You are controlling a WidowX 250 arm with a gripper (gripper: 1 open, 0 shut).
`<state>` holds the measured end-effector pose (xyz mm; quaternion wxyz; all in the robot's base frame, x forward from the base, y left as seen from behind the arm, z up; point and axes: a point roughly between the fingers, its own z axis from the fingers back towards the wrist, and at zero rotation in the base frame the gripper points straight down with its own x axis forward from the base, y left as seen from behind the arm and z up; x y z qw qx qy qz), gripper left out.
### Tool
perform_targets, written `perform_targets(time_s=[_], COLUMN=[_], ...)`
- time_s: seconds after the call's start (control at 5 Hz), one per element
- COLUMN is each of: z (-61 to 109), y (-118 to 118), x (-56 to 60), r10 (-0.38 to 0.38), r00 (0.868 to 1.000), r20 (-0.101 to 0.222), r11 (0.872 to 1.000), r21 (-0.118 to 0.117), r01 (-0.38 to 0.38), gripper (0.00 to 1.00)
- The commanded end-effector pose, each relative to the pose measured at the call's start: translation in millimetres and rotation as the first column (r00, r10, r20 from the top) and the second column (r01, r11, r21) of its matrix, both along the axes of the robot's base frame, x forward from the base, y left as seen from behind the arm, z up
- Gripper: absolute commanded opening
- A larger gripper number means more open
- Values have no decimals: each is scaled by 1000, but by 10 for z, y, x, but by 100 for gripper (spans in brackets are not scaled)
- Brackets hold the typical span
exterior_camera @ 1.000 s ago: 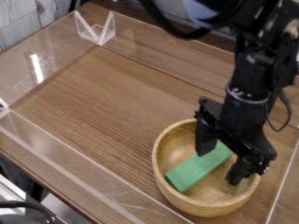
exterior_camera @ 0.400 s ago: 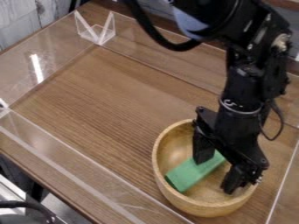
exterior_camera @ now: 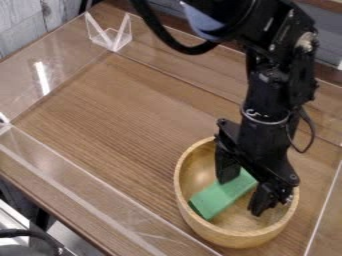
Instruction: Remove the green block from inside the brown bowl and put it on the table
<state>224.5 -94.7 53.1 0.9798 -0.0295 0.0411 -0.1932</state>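
Observation:
A bright green block lies flat inside the light tan brown bowl, which sits at the near right of the wood-grain table. My black gripper points straight down into the bowl with its jaws open. One finger stands at the block's far end and the other finger sits by its right side, so the block's upper end lies between them. The fingers hide part of the block. I cannot tell whether they touch it.
Low clear acrylic walls border the table on the left and front. A clear V-shaped acrylic piece stands at the back left. The black arm rises above the bowl on the right.
The gripper has shifted slightly left and lower into the bowl, still open. The green block and the bowl have stayed in place.

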Motion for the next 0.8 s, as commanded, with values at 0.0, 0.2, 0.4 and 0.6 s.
perform_targets(time_s=[0.0, 0.2, 0.4, 0.6], z=[138, 128, 118, 110], y=[7, 16, 24, 29], x=[69, 77, 83, 88], r10=[8, 15, 20, 25], r00=[998, 998, 998, 998], r20=[61, 60, 59, 57], r11=[999, 999, 998, 997], r21=[-36, -48, -59, -68], r01=[-6, -12, -16, -21], gripper=[100, 100, 100, 100])
